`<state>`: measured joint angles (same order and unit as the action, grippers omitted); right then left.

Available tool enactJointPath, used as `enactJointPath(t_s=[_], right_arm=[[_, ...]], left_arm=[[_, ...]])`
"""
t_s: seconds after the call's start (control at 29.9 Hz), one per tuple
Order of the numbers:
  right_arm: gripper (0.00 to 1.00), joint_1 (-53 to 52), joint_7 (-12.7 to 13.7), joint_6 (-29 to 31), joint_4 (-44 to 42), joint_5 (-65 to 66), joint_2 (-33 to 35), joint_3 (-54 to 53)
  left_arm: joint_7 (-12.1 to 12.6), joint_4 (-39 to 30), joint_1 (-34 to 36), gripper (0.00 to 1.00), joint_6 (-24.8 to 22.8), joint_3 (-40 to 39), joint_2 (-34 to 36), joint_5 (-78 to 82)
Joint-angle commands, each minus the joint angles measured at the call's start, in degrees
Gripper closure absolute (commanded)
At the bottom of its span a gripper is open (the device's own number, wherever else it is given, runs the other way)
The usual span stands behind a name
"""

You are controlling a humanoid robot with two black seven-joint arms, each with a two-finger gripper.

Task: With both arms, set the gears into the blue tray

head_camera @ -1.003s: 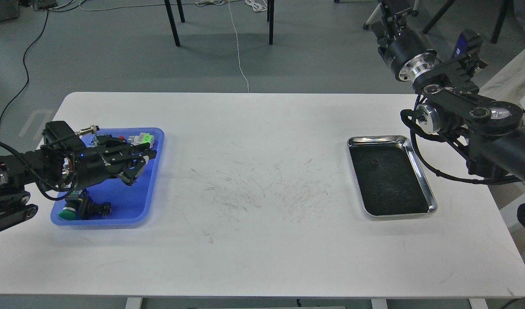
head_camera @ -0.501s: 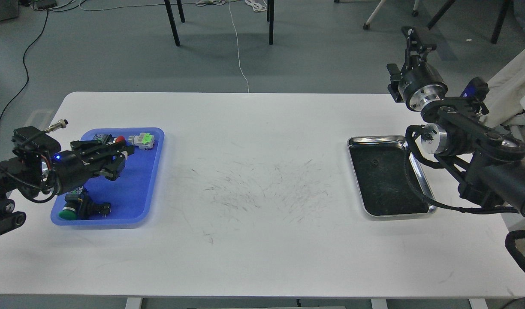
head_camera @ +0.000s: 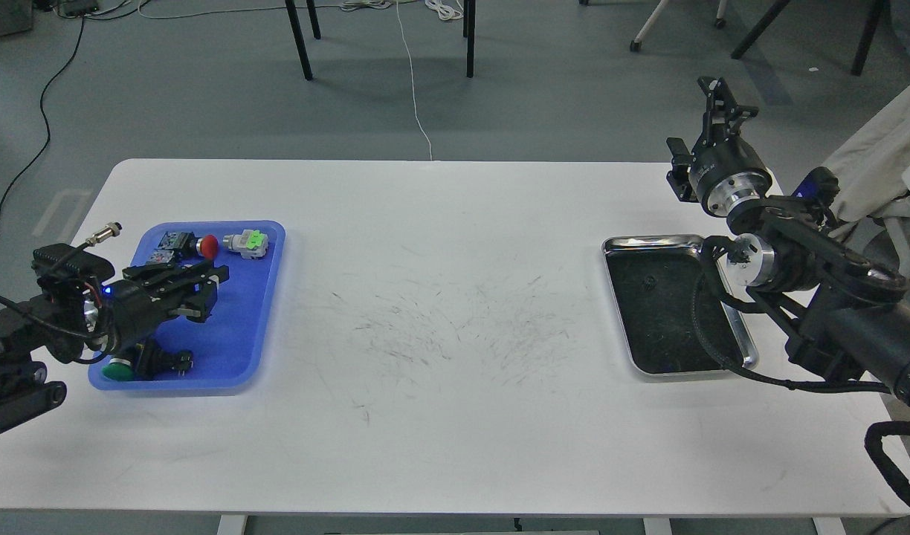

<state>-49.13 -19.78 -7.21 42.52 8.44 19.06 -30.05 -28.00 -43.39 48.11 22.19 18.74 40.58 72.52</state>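
Note:
The blue tray (head_camera: 236,349) lies at the table's left. My left gripper (head_camera: 214,291) hovers low over its middle, pointing right, its fingers nearly shut with nothing visible between them. One tiny black gear (head_camera: 650,281) rests on the dark bottom of the steel tray (head_camera: 745,349) at the right. I cannot make out any other gear. My right gripper (head_camera: 728,95) is raised behind the table's back right corner. It points up and away, open and empty, well clear of the gear.
The blue tray holds push-button switches: a red-capped one (head_camera: 208,243), a green and white one (head_camera: 248,241) and a green-capped one (head_camera: 117,369). My right forearm (head_camera: 812,260) overhangs the steel tray's right rim. Chair legs and cables lie on the floor behind.
My left arm has drawn back to the left over the blue tray, uncovering the switches at its far end. The right arm has dropped lower, its gripper now swung upright near the back right corner.

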Motion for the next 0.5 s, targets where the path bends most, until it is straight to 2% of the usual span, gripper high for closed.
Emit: enactJointPath(t_s=[0.0, 0.2, 0.47], right_arm=[[0.03, 0.1, 0.0, 0.0, 0.2, 0.0, 0.0, 0.0], [0.03, 0.4, -0.1, -0.1, 0.3, 0.0, 0.0, 0.0], [0.03, 0.5, -0.1, -0.3, 0.7, 0.0, 0.0, 0.0]], left_arm=[[0.0, 3.8, -0.7, 0.92, -0.6, 0.0, -1.8, -0.1], [0.0, 6.4, -0.7, 0.92, -1.8, -0.1, -3.7, -0.7], [0.0, 13.2, -2.0, 0.91, -3.1, -0.1, -8.0, -3.5]])
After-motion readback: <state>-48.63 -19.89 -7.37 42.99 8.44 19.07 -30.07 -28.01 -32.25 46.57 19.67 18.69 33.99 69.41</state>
